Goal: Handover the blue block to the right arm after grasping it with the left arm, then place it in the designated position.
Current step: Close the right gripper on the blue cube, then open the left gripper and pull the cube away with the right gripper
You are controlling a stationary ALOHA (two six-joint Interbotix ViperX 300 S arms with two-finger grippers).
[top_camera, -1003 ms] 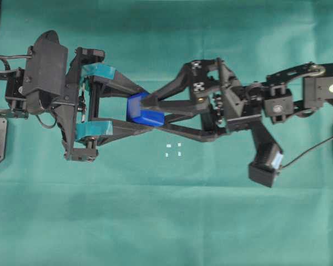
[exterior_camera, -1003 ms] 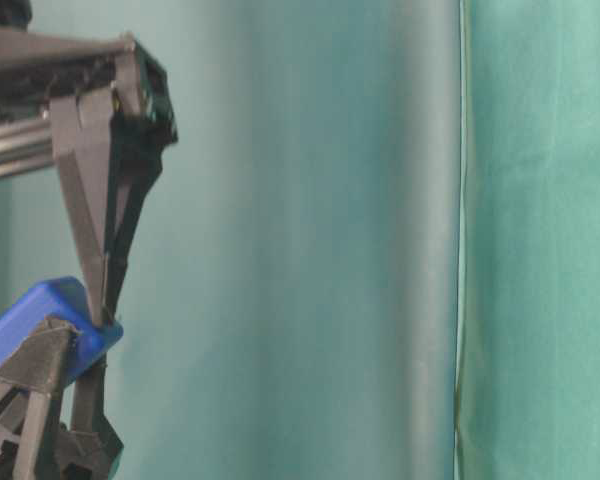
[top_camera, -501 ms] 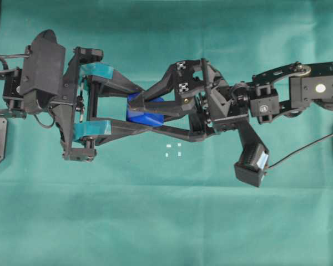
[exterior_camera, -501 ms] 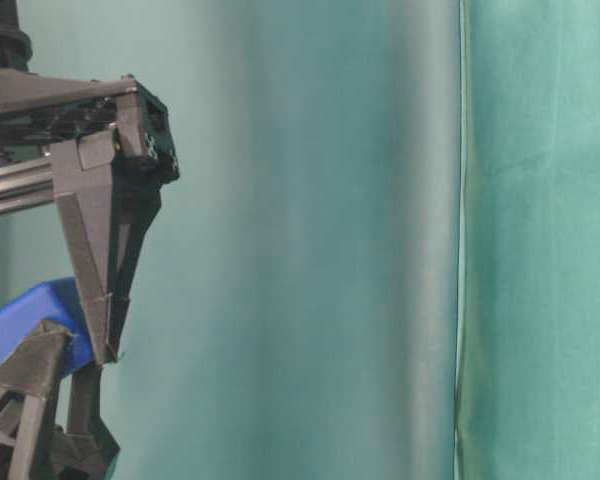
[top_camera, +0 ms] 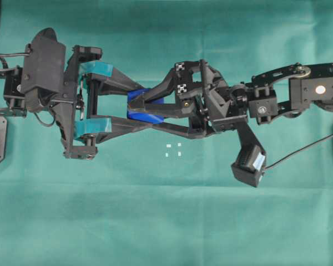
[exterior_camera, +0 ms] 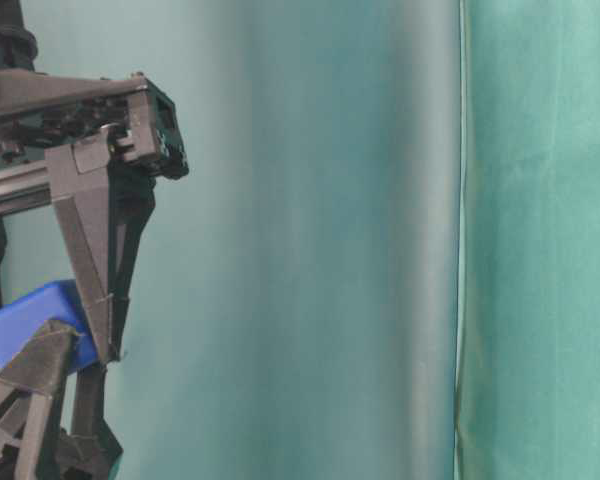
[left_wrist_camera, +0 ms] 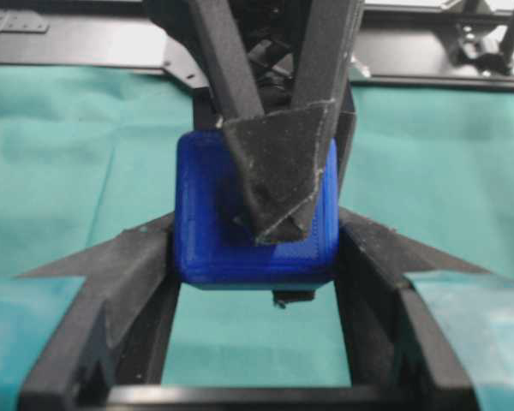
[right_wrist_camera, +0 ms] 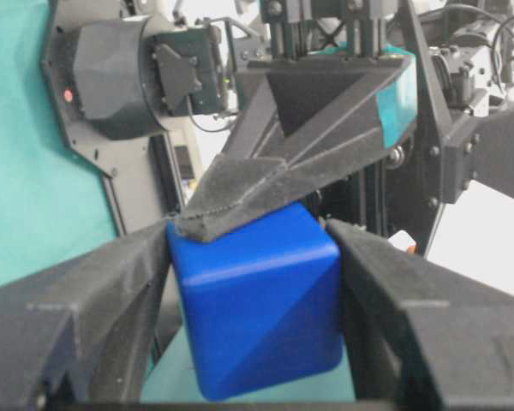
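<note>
Blue block (top_camera: 145,107) is up in the air mid-handover, pinched by the left gripper (top_camera: 134,107) with the right gripper (top_camera: 146,106) clamped on it crosswise. I'd guess the left needs to let go next. Smooth rounded plastic, rough black fingers, white corner marks (top_camera: 173,150) on green cloth

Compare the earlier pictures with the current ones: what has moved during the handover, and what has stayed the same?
The right gripper slid further left over the blue block, and its fingers now press the block's sides. The left gripper stayed shut on the block; the white marks are unchanged.
</note>
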